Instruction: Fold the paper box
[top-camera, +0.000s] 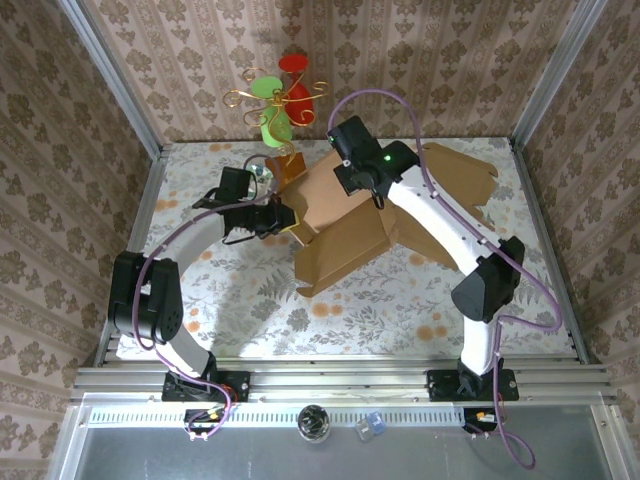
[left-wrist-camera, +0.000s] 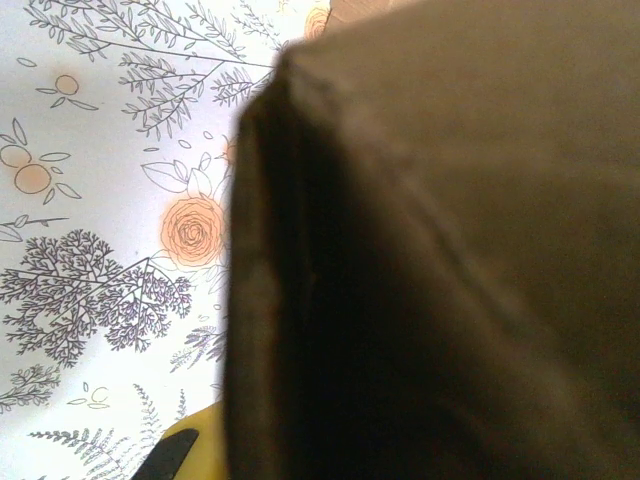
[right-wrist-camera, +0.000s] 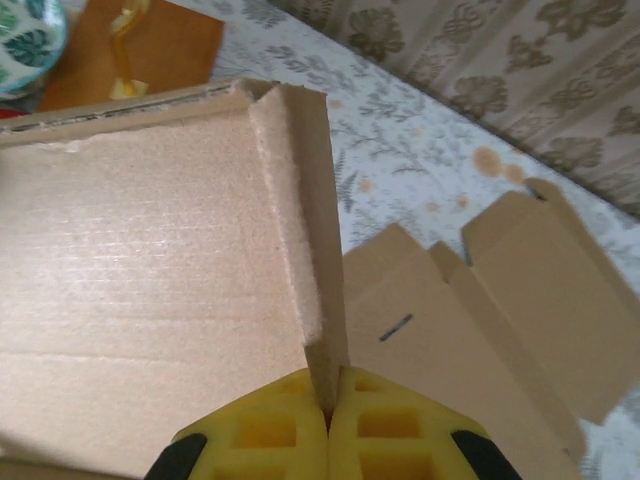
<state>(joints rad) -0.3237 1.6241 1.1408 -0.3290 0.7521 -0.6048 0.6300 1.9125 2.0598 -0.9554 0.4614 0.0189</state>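
The brown paper box (top-camera: 345, 235) lies partly unfolded mid-table, with flaps spread to the right (top-camera: 455, 175). My right gripper (top-camera: 368, 185) is over its far side. In the right wrist view the right gripper (right-wrist-camera: 328, 405) is shut on an upright side wall (right-wrist-camera: 318, 230) of the box, next to the tray-like inner panel (right-wrist-camera: 140, 280). My left gripper (top-camera: 272, 218) is at the box's left corner. In the left wrist view dark cardboard (left-wrist-camera: 440, 260) covers most of the frame and hides the jaws. One yellow finger (left-wrist-camera: 200, 448) shows tight against the folded edge.
A wire ornament with red and green discs (top-camera: 280, 95) stands on a brown base (top-camera: 291, 166) at the back, beside a teal patterned round object (right-wrist-camera: 25, 35). Wallpapered walls close in three sides. Bare flowered tabletop (top-camera: 250, 310) lies in front of the box.
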